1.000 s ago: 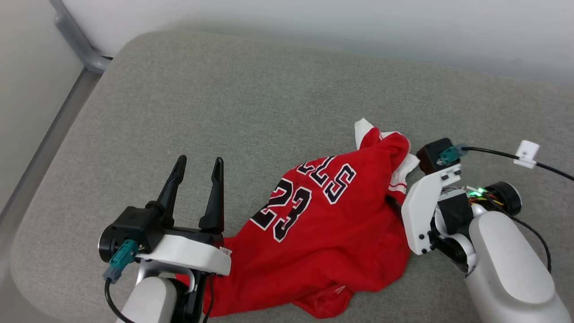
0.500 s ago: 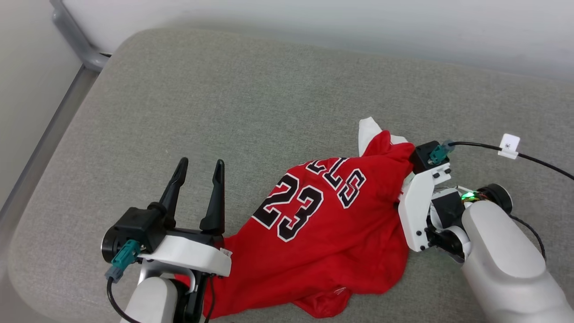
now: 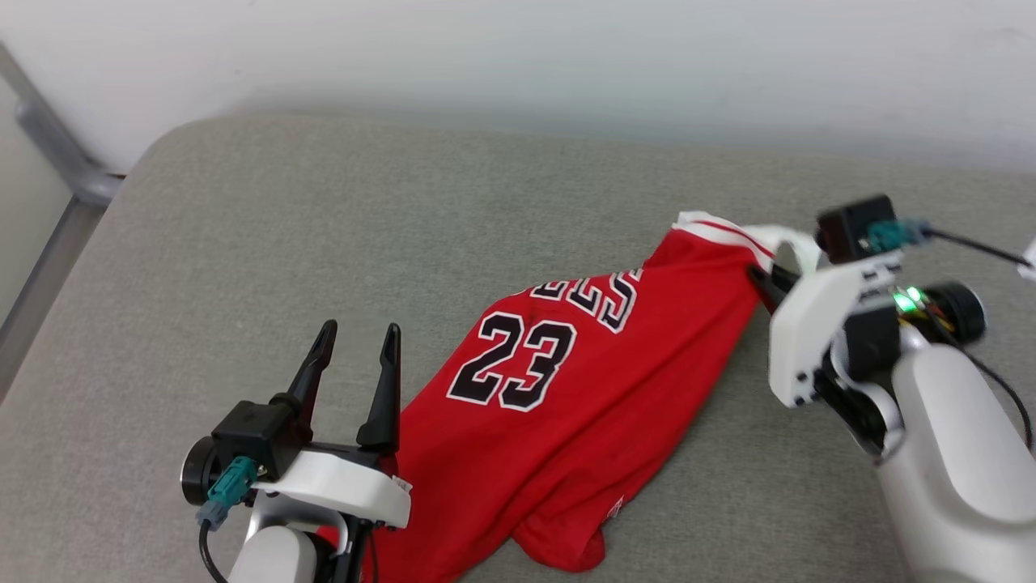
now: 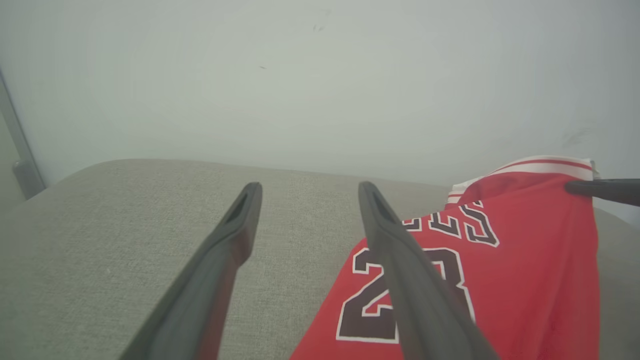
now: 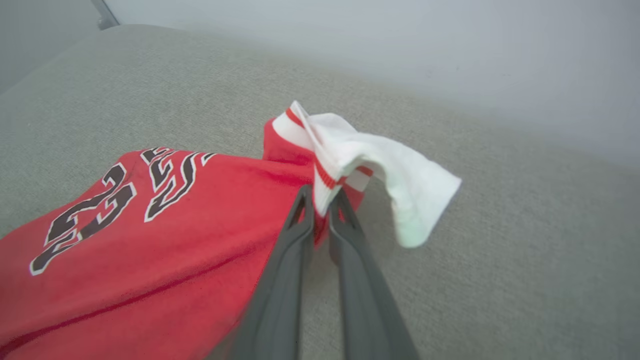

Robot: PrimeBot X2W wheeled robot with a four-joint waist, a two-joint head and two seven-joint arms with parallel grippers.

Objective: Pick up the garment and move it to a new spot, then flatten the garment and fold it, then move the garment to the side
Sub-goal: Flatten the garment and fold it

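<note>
Pick-up step judged in hand: right claw (image 5: 320, 202) pinches the red jersey-style shirt with white sleeves (image 3: 566, 389) at its shoulder, centre-right on the grey fabric cushion (image 3: 324, 202), left claw (image 3: 356, 334) gapes empty, and the next move likely calls for a clear lift.

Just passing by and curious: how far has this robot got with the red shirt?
Early days. Done: the right gripper is shut on the garment near its white sleeve. In hand: the pick-up, that end raised, the rest lying rumpled on the grey cushion. To do: moving it, flattening, folding, setting it aside. The left gripper is open, holding nothing.
</note>
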